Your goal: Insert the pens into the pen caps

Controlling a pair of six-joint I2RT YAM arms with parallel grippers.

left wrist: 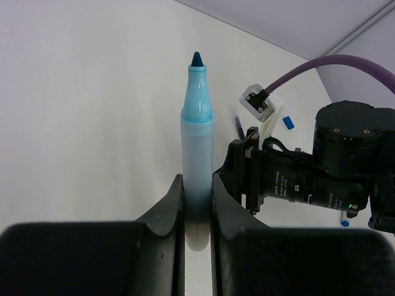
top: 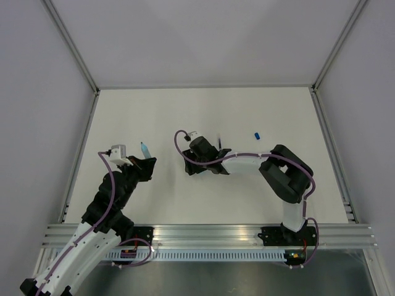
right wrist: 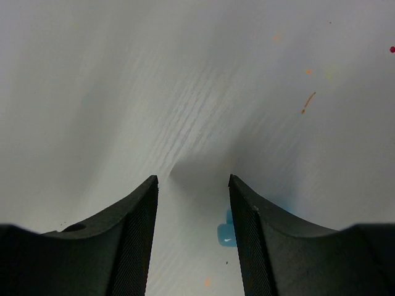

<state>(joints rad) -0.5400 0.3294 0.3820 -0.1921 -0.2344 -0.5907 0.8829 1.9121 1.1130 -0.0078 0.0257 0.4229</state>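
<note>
Your left claw (left wrist: 197, 180) squeezes the pen (left wrist: 197, 135) near the left edge of the counter (top: 185, 111), tip out, ready for capping. Your right claw (right wrist: 193, 185) hangs open and empty over a blue cap (right wrist: 226, 234) mid-counter.

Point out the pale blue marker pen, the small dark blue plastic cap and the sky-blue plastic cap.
Pale blue marker pen (left wrist: 197, 154): left wrist view, middle of the barrel.
Dark blue plastic cap (top: 257, 134): top external view, its middle.
Sky-blue plastic cap (right wrist: 226, 235): right wrist view, its visible part.
</note>
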